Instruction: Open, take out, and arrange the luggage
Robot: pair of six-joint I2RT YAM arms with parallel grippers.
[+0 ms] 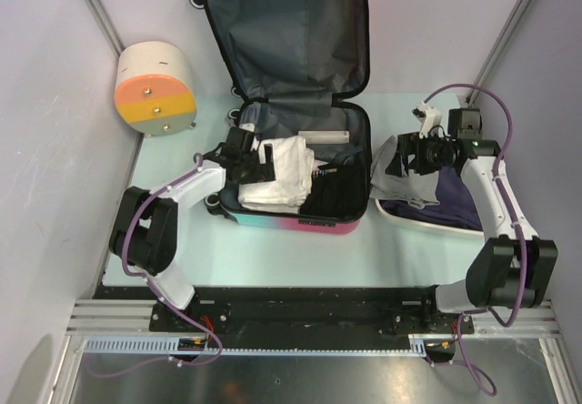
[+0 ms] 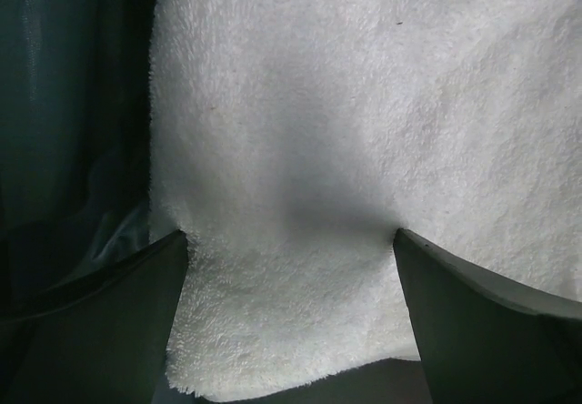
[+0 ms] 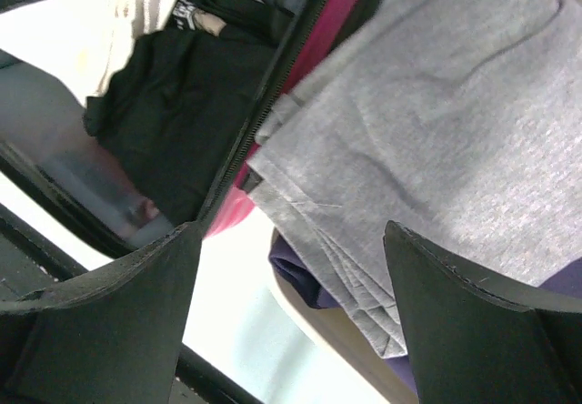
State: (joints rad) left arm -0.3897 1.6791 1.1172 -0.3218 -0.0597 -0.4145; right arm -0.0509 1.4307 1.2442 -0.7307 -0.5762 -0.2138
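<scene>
Top external view showed me the luggage [image 1: 291,49] lying open between both arms. My left gripper [image 1: 244,149], jaws apart, hung over the white towel [image 1: 282,172] in its 9 o'clock half. That put it nearer than the right gripper [image 1: 411,154], likewise apart, out at 3 o'clock.

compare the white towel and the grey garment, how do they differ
The white towel is fluffy pile; the grey garment is smooth knit. The white towel lies inside the open luggage, while the grey garment lies outside it, in the white basin on a purple cloth. The left gripper hangs open at the white towel, the right gripper open over the grey garment. Both are soft fabric, neither gripped.
</scene>
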